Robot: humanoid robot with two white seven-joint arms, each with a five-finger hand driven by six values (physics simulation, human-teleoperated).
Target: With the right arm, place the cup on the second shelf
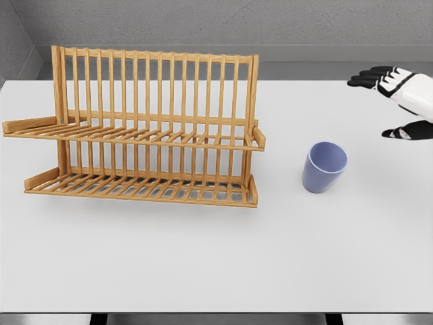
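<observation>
Cup (324,166) stands upright on the white table (203,264), at 3 o'clock from the wooden two-tier rack (145,128). Right hand (396,101) hovers at 2 o'clock from it, fingers spread, holding nothing.

Wooden rack (145,128) fills table's (216,271) left half, near back edge; tall slatted back blocks approach from behind. Both shelves open toward front edge. Cup (324,166) stands apart right of rack, bare strip between. Front and right table areas open. Right hand (400,101) hovers over right edge, fingers spread.
</observation>
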